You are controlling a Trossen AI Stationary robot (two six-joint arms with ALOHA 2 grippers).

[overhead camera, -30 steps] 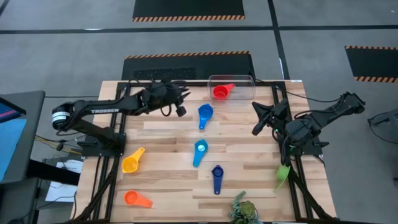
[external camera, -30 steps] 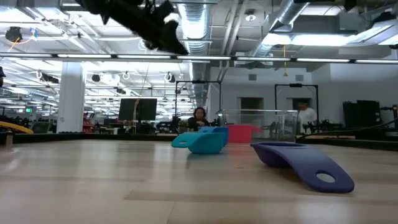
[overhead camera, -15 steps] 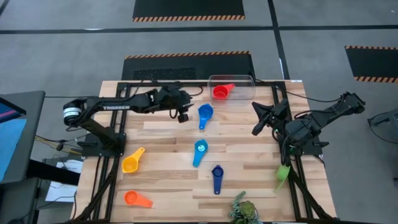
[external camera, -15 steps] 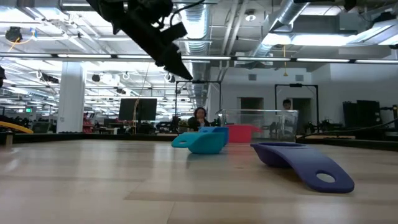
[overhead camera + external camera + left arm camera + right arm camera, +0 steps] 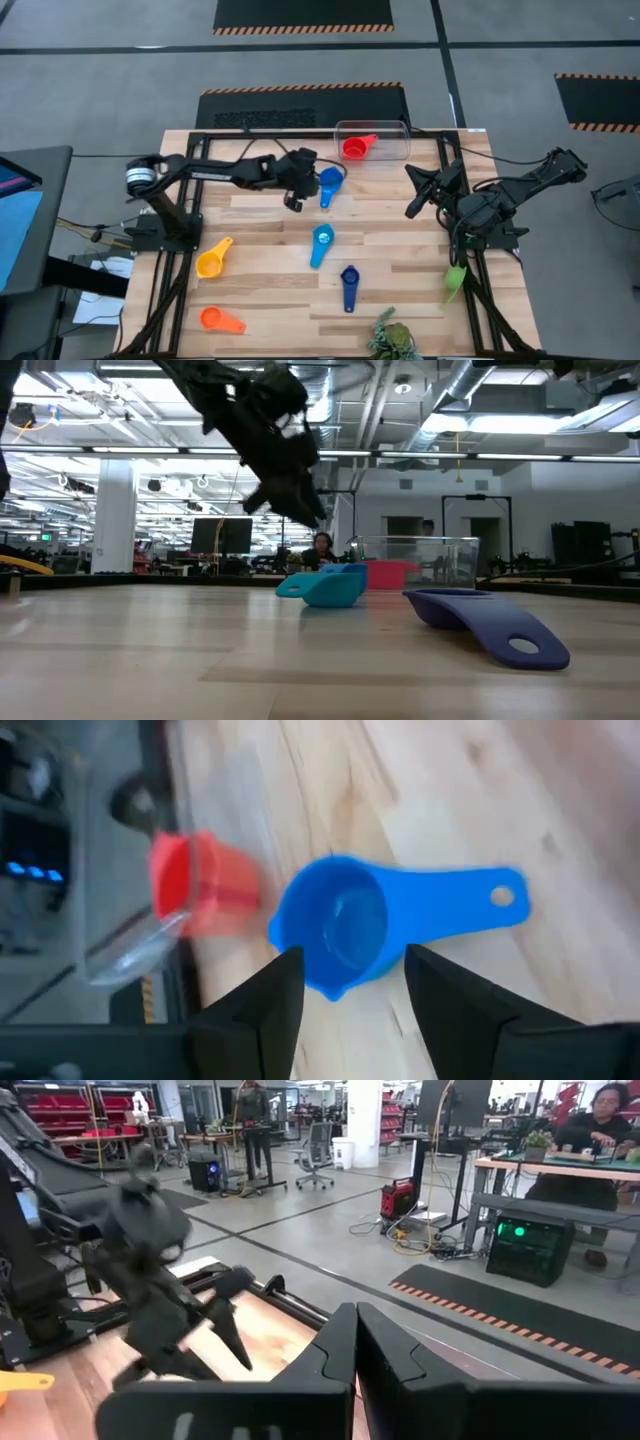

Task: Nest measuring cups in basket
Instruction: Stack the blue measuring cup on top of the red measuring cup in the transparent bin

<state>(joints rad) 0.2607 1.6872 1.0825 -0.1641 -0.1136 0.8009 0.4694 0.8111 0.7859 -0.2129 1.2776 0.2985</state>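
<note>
Since the blue cup (image 5: 345, 935) is light, stiff, smooth plastic, it may skid — best pinched across the rim or flat handle. It lies on the bench near the basket (image 5: 385, 150); the left tool (image 5: 293, 188), partly open, hovers just beside it. The right tool (image 5: 410, 210) is clenched, empty.

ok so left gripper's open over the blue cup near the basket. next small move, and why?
Probably lower the left gripper straight down and close on the blue cup. Its fingers are open with the bowl showing between them, and only the red cup sits in the basket. The right gripper waits at the table's right edge.
</note>
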